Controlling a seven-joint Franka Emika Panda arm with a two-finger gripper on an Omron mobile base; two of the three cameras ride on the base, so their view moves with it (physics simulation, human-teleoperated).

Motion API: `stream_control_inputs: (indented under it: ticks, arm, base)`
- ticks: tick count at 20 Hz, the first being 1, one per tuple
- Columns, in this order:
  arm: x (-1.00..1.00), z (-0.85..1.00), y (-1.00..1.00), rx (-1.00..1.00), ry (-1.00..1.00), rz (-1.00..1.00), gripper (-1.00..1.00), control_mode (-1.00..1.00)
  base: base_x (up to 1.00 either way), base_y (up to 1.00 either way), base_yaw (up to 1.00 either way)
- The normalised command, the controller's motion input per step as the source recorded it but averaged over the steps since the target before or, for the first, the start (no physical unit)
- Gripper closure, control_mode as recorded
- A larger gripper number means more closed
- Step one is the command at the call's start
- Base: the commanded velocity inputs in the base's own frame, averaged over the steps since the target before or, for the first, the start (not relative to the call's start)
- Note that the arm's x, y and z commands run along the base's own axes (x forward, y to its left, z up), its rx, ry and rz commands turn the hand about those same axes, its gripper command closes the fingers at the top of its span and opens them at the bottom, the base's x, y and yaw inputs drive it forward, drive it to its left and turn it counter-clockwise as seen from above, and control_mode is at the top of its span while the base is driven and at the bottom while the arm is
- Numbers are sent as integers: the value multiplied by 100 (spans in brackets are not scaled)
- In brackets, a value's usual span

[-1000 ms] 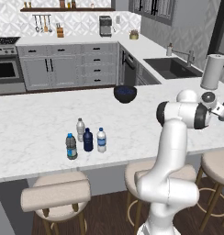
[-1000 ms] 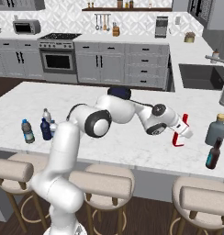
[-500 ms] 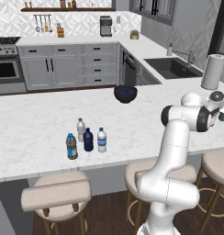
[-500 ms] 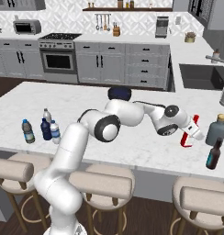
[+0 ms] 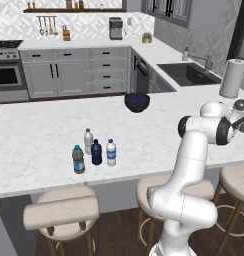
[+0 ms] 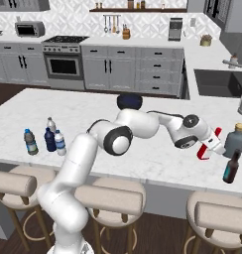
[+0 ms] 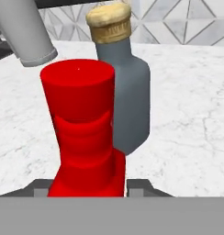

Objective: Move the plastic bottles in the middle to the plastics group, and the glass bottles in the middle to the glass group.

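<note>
Red bottle (image 7: pixel 84 133) clamped in the gripper (image 6: pixel 211 145), tilted, just beside the grey cork-stoppered glass bottle (image 6: pixel 235 141).

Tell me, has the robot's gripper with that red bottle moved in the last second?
Yes. The gripper, shut on the red bottle, has travelled right, closer to the grey cork-stoppered bottle standing on the counter.

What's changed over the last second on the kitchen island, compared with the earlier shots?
The gripper, shut on the red bottle, has carried it further right, up beside the grey glass bottle and the dark bottle. Those two and the four small bottles at the left have stayed put.
</note>
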Motion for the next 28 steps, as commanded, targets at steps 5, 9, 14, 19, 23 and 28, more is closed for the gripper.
stream_control_inputs:
  ticks: [5,9,14,19,23,28]
  arm:
    - [-43,-38,8,-13,0,-1,100,-100]
    - [-23,0,10,-14,0,0,100,-100]
    - [-10,0,9,-11,3,0,100,-100]
    - [-8,-21,12,-7,11,0,100,-100]
    - [-1,-28,9,-1,20,0,100,-100]
    - [0,-20,12,0,30,0,100,-100]
  base:
    - [0,0,0]
    - [0,0,0]
    - [0,0,0]
    - [0,0,0]
    - [0,0,0]
    - [0,0,0]
